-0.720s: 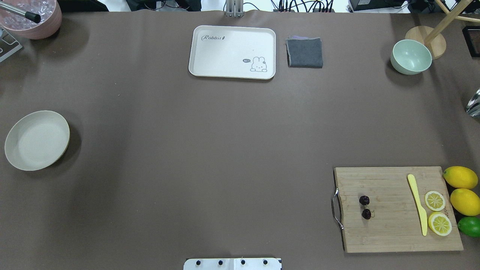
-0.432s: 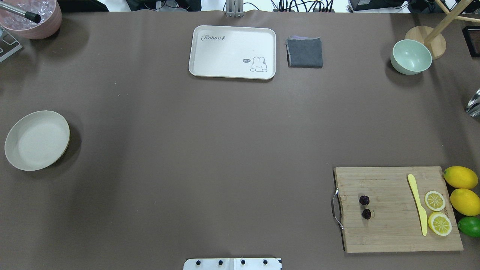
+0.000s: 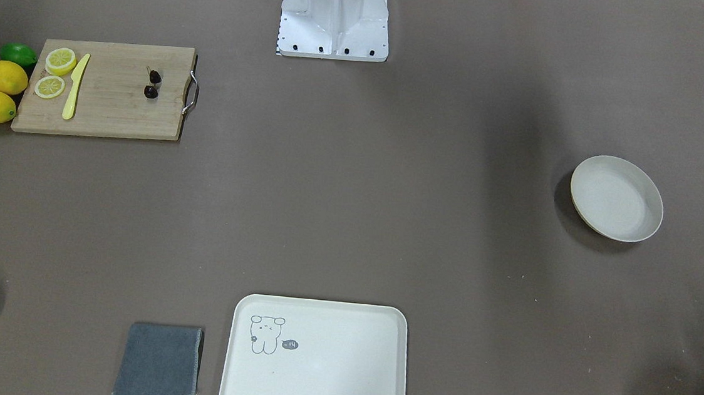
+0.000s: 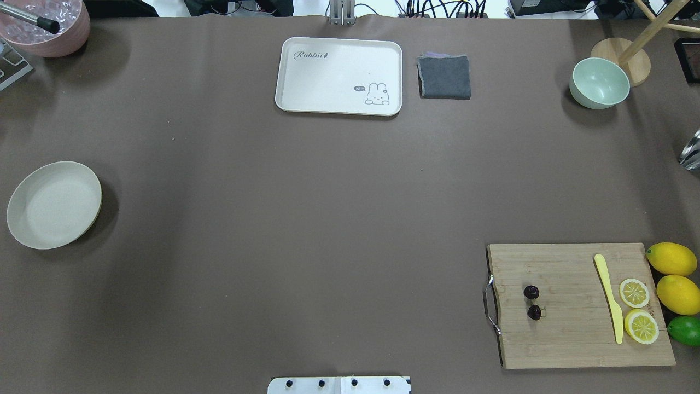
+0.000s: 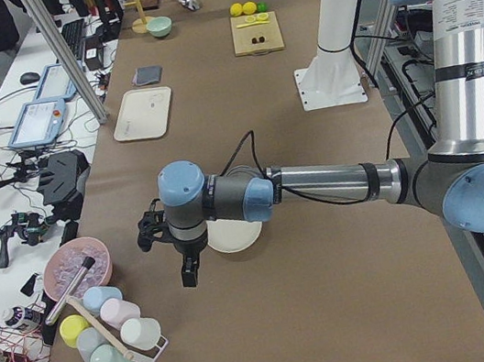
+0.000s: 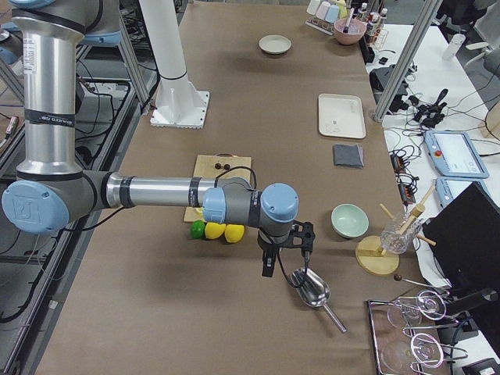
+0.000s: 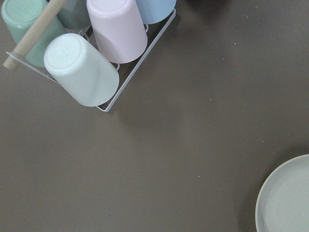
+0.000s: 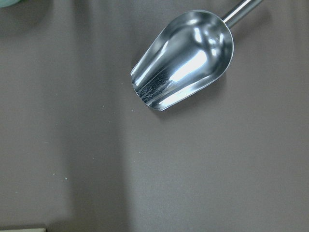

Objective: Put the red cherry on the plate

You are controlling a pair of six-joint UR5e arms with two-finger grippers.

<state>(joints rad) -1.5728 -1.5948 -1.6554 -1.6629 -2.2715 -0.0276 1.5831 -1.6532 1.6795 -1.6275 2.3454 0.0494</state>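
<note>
The red cherry (image 4: 531, 302), a dark joined pair, lies on the left part of a wooden cutting board (image 4: 574, 334) at the near right of the table, and also shows as the cherry (image 3: 152, 83). The cream plate (image 4: 53, 204) sits far off at the table's left edge with nothing on it; its rim (image 7: 285, 198) shows in the left wrist view. My left gripper (image 5: 183, 270) hangs beside the plate (image 5: 237, 236), toward the table's end. My right gripper (image 6: 273, 262) hovers past the lemons, over a metal scoop. The right one is wide open; I cannot tell whether the left is open or shut.
Lemon slices (image 4: 634, 293), a yellow knife (image 4: 610, 298), whole lemons (image 4: 671, 259) and a lime lie on or beside the board. A rabbit tray (image 4: 339, 75), grey cloth (image 4: 444, 76) and green bowl (image 4: 599, 83) line the far side. Cup rack (image 7: 96, 53) and scoop (image 8: 186, 58) sit under the wrists.
</note>
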